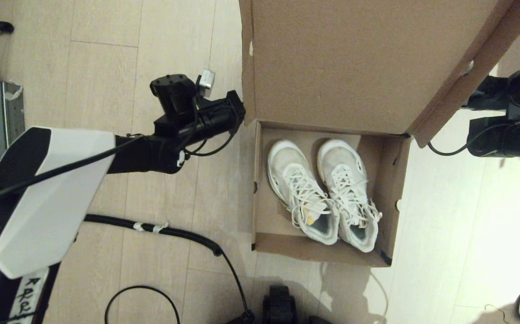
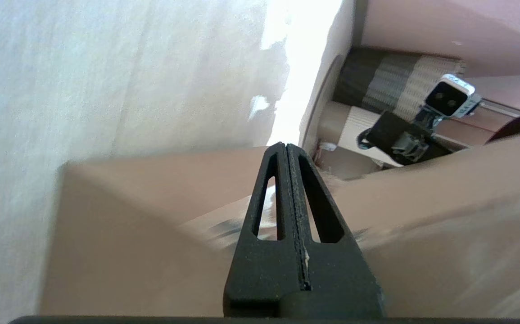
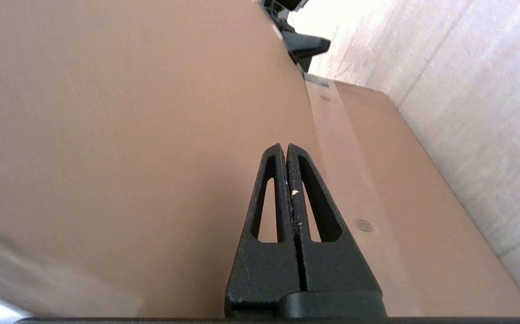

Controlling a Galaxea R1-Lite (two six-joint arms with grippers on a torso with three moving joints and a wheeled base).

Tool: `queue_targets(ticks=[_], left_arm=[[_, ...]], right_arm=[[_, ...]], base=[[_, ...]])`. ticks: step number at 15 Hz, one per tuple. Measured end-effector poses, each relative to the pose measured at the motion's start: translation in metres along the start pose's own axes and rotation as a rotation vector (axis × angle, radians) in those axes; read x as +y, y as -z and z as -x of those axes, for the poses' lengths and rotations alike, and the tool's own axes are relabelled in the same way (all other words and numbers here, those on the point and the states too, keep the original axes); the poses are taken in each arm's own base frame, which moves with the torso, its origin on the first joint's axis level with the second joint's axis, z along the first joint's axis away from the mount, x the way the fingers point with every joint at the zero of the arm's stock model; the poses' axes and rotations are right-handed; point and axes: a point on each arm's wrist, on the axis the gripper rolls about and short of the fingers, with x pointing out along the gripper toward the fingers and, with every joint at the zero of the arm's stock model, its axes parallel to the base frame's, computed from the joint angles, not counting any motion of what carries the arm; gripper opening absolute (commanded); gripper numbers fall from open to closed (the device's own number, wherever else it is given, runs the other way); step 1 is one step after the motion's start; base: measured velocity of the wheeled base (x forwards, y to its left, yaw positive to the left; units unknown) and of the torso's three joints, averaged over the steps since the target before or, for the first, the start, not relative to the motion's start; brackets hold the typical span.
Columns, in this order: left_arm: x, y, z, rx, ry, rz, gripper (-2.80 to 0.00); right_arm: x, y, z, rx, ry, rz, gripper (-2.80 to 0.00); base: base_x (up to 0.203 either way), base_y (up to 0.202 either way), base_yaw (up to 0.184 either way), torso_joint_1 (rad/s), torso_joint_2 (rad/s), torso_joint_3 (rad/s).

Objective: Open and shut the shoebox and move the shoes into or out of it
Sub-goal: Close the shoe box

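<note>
Pale wooden floor (image 1: 106,90) carried the open shoebox (image 1: 260,180) holding the shoes (image 1: 323,193), left gripper (image 2: 286,148) at nine o'clock, right gripper (image 3: 285,148) at three, both jaws pressed together.

My left tool (image 2: 287,146) has its two black fingers (image 2: 271,198) pressed flat together, nothing between them. Past the tips lies the brown cardboard of the shoebox (image 2: 151,216), blurred, spreading out toward 3 and 9 o'clock. Pale floor (image 2: 84,72) fills the side from 9 round to 12 o'clock. Toward 2 o'clock I see a small white camera block (image 2: 449,96) on a black mount (image 2: 395,135), against a grey-and-cream striped surface (image 2: 390,85).
</note>
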Motion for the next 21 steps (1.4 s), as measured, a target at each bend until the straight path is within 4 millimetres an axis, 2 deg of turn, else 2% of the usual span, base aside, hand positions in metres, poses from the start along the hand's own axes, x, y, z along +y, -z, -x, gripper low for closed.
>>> queue_targets(ticks=[4, 9, 16, 21], left_arm=[[-0.019, -0.013, 0.004, -0.017, 0.028, -0.025, -2.80], [-0.052, -0.026, 0.008, -0.038, 0.075, -0.057, -2.80], [-0.107, -0.039, 0.019, -0.047, 0.134, -0.078, -2.80], [-0.148, -0.027, 0.031, -0.006, 0.170, -0.053, -2.80]], right_arm=[[0.017, -0.016, -0.001, -0.001, -0.002, 0.045, -2.80], [0.043, -0.035, 0.002, -0.002, 0.003, 0.080, -2.80], [0.083, -0.041, 0.002, -0.002, 0.007, 0.043, -2.80], [0.118, -0.034, 0.002, -0.001, 0.011, 0.006, -2.80]], base=[[0.000, 0.000, 0.000, 0.000, 0.00, 0.000], [0.000, 0.000, 0.000, 0.000, 0.00, 0.000], [0.000, 0.000, 0.000, 0.000, 0.00, 0.000], [0.000, 0.000, 0.000, 0.000, 0.00, 0.000]])
